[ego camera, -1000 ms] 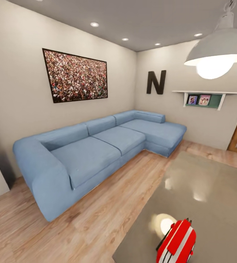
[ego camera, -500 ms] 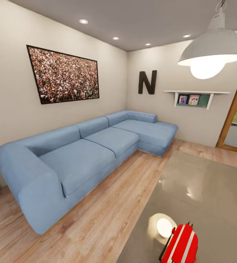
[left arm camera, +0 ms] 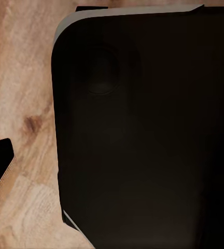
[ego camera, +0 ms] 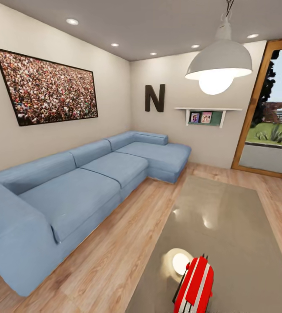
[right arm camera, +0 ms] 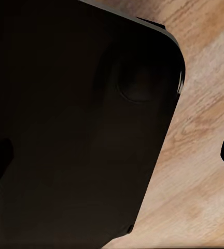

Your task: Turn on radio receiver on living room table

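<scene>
From the head view, the radio receiver (ego camera: pixel 194 286) stood on the tabletop (ego camera: pixel 228 217) at its near end, narrow striped edge up, long axis running away toward the far end, just beside a lamp reflection (ego camera: pixel 180 262). Which arm was nearer could not be judged. Each wrist view showed a dark panel (left arm camera: pixel 143 135) over wood floor (right arm camera: pixel 205 155); either claw's state could not be told.
</scene>
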